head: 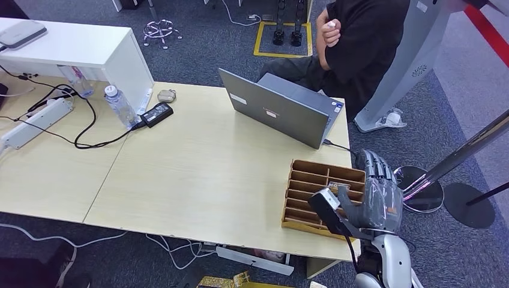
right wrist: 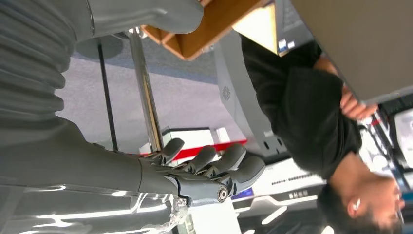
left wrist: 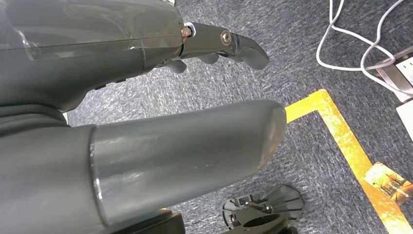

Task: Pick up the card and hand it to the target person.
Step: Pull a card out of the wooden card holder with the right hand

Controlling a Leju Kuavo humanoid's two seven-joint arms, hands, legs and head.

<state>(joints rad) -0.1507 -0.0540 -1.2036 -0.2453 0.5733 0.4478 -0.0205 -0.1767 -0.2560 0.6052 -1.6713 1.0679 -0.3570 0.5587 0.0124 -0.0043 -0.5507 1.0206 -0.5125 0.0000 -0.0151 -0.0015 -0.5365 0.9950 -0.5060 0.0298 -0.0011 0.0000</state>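
The right robot hand is raised at the near right corner of the pale wooden counter, beside and partly over the brown wooden slotted organiser box. Its fingers are apart and gently curved, with nothing seen between them. A small pale card appears to stand in one slot of the organiser box, just beside that hand; its detail is too small to confirm.

The left robot hand hangs over grey carpet marked with yellow tape; its thumb and fingers are apart, holding nothing.

Further back on the counter, an open grey laptop faces away. At the far left stand a clear plastic water bottle, a black power adapter and a white power strip.

Beyond the counter sits a person in black clothing, one hand raised.
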